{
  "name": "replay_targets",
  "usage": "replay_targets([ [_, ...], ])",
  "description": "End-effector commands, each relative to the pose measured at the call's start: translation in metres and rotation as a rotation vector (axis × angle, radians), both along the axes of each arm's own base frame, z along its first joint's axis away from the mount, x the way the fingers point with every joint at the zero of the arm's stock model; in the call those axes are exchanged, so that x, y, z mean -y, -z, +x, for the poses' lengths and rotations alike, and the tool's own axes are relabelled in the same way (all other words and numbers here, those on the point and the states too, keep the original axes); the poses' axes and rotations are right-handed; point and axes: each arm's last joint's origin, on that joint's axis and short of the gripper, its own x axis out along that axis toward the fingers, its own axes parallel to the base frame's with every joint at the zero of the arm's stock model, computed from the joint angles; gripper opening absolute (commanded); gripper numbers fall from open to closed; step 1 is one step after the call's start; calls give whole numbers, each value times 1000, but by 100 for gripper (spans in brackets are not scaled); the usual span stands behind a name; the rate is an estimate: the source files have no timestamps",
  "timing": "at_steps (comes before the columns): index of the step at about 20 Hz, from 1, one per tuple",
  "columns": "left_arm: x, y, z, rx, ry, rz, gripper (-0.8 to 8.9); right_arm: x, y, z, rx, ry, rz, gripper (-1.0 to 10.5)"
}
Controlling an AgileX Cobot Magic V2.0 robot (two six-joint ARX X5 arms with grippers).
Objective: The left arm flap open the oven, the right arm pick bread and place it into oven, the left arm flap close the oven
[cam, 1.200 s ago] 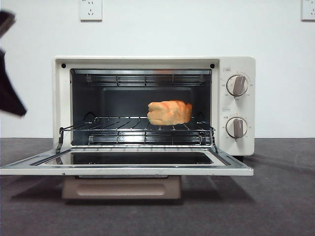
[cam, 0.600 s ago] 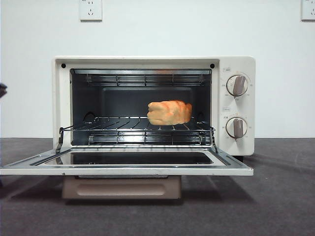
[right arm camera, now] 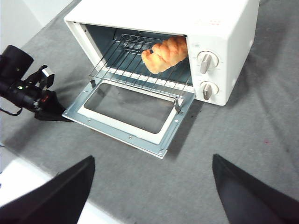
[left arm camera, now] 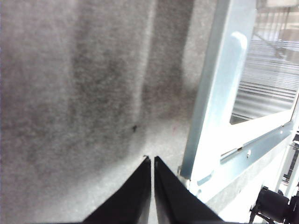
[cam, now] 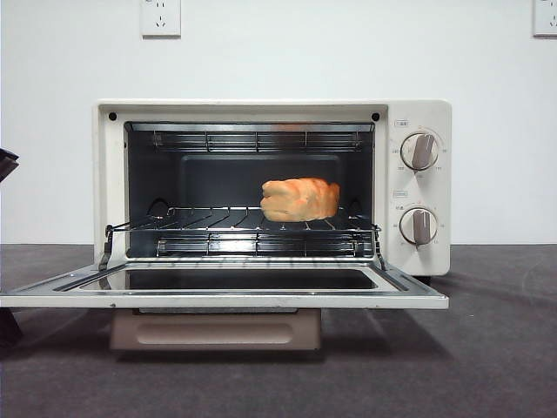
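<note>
Bread is seated on the wire rack inside the oven; door is lying flat open. Left gripper, jaws pressed together, is parked low just beside the door's corner, so it is judged nearest for the flap-up. Right gripper is held wide apart, well above.

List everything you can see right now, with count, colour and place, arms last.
Oven: one, cream-white, centre of the table, door folded down flat.
Bread: one, golden-brown, on the wire rack inside, toward the knob side.
Knobs: two, beige, stacked on the oven's front panel.
Wall sockets: two, white, high on the wall.
Table: one, dark grey.
Left gripper: black, shut, low beside the door's corner.
Right gripper: black, open, pulled back above the table.
</note>
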Motion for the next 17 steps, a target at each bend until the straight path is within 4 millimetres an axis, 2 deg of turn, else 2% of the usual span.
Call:
replay_targets([
  [1,2,0,2,7,21,-54,14,1,-5,-1,27,-1,9,401],
  [10,4,-15,16,61,-17,-252,15,1,-5,-1,26,0,11,401],
  [17,4,-42,36,189,-133,-349,16,1,-7,-1,37,3,30,401],
])
